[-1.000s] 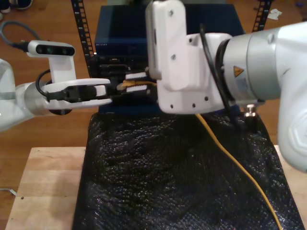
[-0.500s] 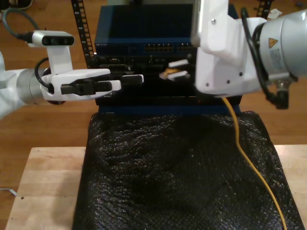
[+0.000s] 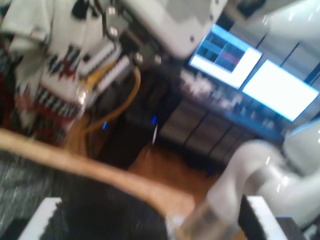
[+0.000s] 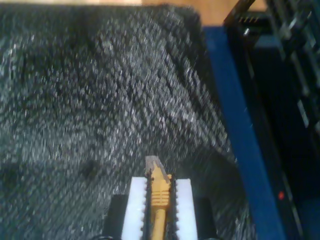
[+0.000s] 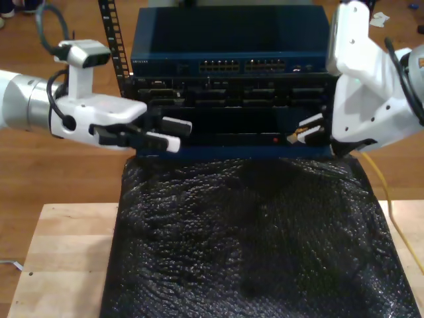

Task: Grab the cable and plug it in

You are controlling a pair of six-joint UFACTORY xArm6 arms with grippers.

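So the second gripper pinches the cable just behind its plug; the first gripper sits open, empty. Probably best to square the plug with a port on the switch first; then push slowly.

- The cable is yellow-orange, its plug tip paler.
- The second gripper's pads are white.
- The mat is glossy black with a pebbled texture.
- The rack unit is dark blue.
- The table is pale wood.
- Both arms are white.
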